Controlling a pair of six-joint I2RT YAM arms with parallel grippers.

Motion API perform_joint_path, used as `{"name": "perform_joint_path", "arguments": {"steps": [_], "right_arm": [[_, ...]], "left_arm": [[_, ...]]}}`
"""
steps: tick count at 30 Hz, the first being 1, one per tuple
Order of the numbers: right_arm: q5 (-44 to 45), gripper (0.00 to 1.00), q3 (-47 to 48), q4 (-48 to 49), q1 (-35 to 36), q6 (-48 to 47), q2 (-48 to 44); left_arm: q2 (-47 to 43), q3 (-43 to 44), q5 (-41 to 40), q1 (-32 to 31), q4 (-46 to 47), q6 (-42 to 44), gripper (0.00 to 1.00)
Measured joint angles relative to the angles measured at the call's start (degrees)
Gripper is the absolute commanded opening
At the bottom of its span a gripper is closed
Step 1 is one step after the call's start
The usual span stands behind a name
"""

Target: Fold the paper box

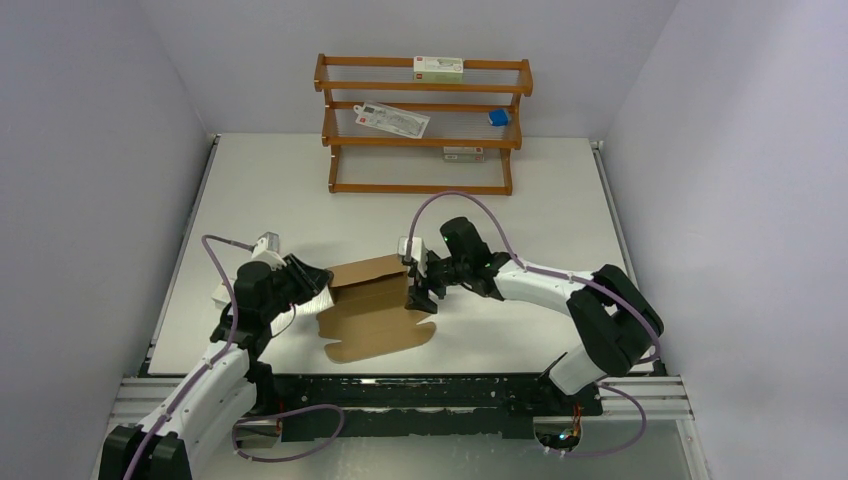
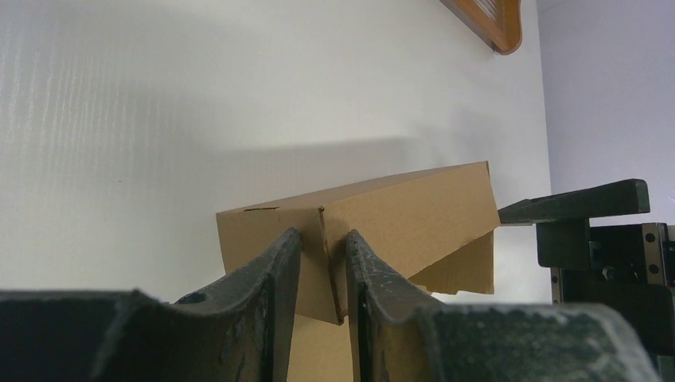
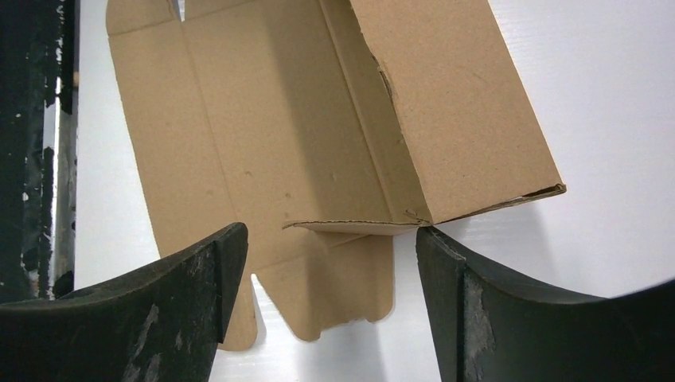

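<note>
The paper box [image 1: 372,300] is plain brown cardboard, partly folded, lying mid-table. Its far part is raised into a box shape and a flat panel with tabs [image 1: 378,338] lies toward me. My left gripper [image 1: 318,286] is at its left end. In the left wrist view the fingers [image 2: 278,270] stand nearly together, with the box's corner edge [image 2: 330,255] between them. My right gripper [image 1: 420,292] is open at the right end. In the right wrist view [image 3: 330,232] its jaws straddle the folded-in end flap [image 3: 350,227], and the right fingertip [image 3: 434,247] touches the box's corner.
A wooden shelf rack [image 1: 420,125] stands at the back with white printed cartons [image 1: 438,66] and a small blue object [image 1: 498,117]. A black rail [image 1: 430,392] runs along the near edge. Grey walls close in on both sides.
</note>
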Motion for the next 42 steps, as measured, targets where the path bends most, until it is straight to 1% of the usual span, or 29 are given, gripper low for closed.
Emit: {"name": "perform_joint_path", "arguments": {"steps": [5, 10, 13, 16, 19, 23, 27, 30, 34, 37, 42], "right_arm": [[0.7, 0.86, 0.0, -0.5, 0.3, -1.9, -0.1], [4.3, 0.83, -0.1, -0.9, 0.9, -3.0, -1.4], [6.4, 0.83, -0.2, -1.0, 1.0, -3.9, -3.0], [7.1, 0.87, 0.0, -1.7, 1.0, -4.8, -3.6], [7.4, 0.93, 1.0, -4.3, 1.0, -5.4, -3.6], [8.4, 0.94, 2.1, -6.4, 0.7, -4.9, -4.2], [8.4, 0.94, 2.1, -8.5, -1.7, -3.2, -8.7], [7.3, 0.93, 2.1, -8.8, -4.3, -1.6, -14.1], [8.5, 0.87, 2.2, -7.1, -7.1, 1.7, -18.3], [12.9, 0.86, 2.6, -5.4, -9.7, 4.7, -17.5], [18.3, 0.86, 5.0, -3.4, -12.2, 6.1, -8.8]], "left_arm": [[0.0, 1.0, 0.0, 0.0, -1.6, 0.6, 0.34], [-0.1, 2.5, 0.0, -0.1, -4.7, 1.7, 0.35], [0.2, 3.1, 0.3, -0.2, -5.3, 2.1, 0.35], [1.2, 3.5, 0.7, -0.2, -5.4, 2.5, 0.36], [1.6, 4.2, 0.7, -0.2, -5.8, 3.0, 0.36], [1.5, 4.9, 0.6, -0.2, -6.9, 3.5, 0.37], [1.6, 5.0, 0.7, -0.2, -7.3, 3.8, 0.37], [1.8, 5.0, 0.7, -0.2, -7.3, 3.9, 0.37], [2.1, 5.0, 0.7, -0.2, -7.1, 3.9, 0.37], [2.3, 5.0, 0.7, -0.2, -7.0, 3.9, 0.37], [2.3, 5.1, 0.7, -0.2, -7.0, 3.9, 0.37]]}}
